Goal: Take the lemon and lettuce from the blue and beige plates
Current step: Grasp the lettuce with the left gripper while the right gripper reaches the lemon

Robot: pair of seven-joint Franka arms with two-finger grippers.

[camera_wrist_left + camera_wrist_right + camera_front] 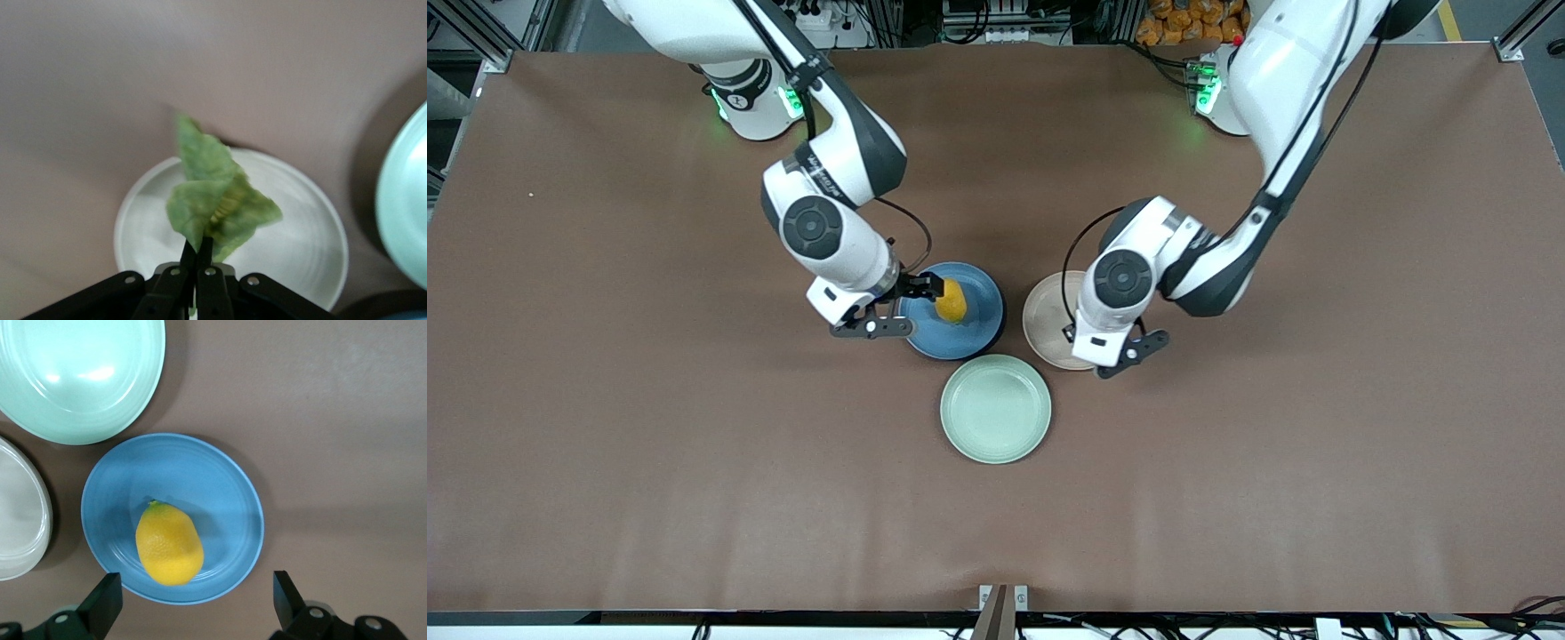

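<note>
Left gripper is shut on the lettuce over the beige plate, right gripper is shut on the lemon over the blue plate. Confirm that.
Not quite. The right gripper is open; the right wrist view shows its fingers spread, with the lemon lying free in the blue plate. The rest holds: the left gripper is shut on the lettuce over the beige plate.

From the front, the left arm's wrist covers the lettuce (215,200), the left tool (197,253) and part of the beige plate (1047,313). The left wrist view is blurred, and its edge cuts off the mint plate (407,207). The right wrist view's edge crops the right tool's (197,597) fingers (103,603).
</note>
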